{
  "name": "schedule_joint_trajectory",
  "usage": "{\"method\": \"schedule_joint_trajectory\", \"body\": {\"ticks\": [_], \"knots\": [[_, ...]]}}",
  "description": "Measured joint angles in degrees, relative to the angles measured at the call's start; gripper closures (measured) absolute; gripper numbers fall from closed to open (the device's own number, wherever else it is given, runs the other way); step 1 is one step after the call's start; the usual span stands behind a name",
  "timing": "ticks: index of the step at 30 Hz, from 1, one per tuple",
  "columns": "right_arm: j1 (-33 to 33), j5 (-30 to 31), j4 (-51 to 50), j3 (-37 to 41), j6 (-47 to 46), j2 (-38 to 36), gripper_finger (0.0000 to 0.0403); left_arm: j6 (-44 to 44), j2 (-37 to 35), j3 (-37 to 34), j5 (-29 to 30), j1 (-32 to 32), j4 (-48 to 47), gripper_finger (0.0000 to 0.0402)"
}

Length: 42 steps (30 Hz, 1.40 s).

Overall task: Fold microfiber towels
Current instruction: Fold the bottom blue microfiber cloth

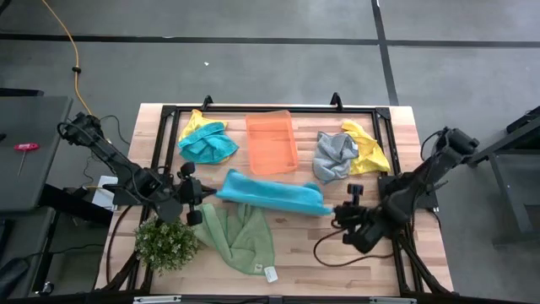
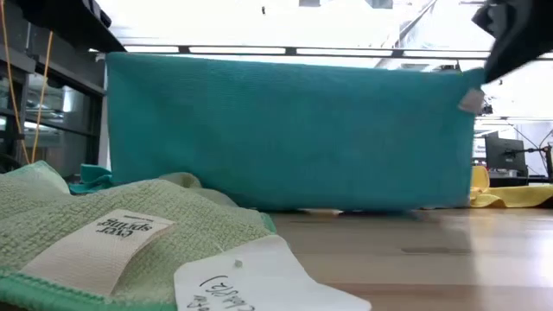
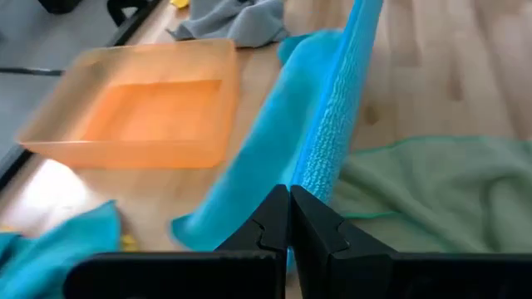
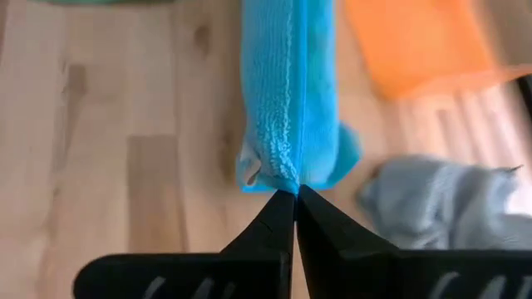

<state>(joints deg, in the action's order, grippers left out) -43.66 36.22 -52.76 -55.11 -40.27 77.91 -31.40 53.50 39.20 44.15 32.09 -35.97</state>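
Both pairs of fingers are clenched on the teal-blue towel (image 1: pixel 272 194): the left gripper (image 1: pixel 205 197) pinches its left end, the right gripper (image 1: pixel 336 212) its right end, holding it stretched above the table's (image 1: pixel 371 253) middle. The green towel (image 1: pixel 239 235) lies below it, the orange bin (image 1: pixel 271 141) beyond, and a grey towel (image 1: pixel 334 155) and a yellow towel (image 1: pixel 368 149) at the far right.

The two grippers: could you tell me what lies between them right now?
The teal-blue towel spans the gap, pinched at one end by the left gripper and at the other by the right gripper, clearest in the high view.
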Motion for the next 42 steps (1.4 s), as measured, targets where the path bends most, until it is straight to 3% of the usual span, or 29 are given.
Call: {"method": "schedule_joint_trajectory", "body": {"ticks": [8, 18, 26, 33, 42], "knots": [[-5.6, -1.9, 0.6, 0.0, -8.2, 4.2, 0.0403, -7.6, 5.5, 0.0, -2.6, 4.4, 7.0, 0.0402], [-9.1, 3.2, 0.7, 0.0, -10.6, -2.5, 0.0403, -7.6, 7.1, 2.3, -4.2, 7.1, 18.3, 0.0402], [-9.1, 8.3, 1.0, 0.0, -6.4, -8.8, 0.0403, -1.8, 7.0, 4.0, 1.4, 7.3, 17.4, 0.0402], [-9.1, 13.6, 1.3, 0.0, -2.2, -13.6, 0.0403, 3.8, 6.6, 4.0, 11.6, 7.3, 15.2, 0.0402], [-9.8, 16.2, 4.4, 0.0, 5.6, -14.6, 0.0403, 7.2, 2.3, 4.0, 15.0, 10.4, 15.9, 0.0402]]}}
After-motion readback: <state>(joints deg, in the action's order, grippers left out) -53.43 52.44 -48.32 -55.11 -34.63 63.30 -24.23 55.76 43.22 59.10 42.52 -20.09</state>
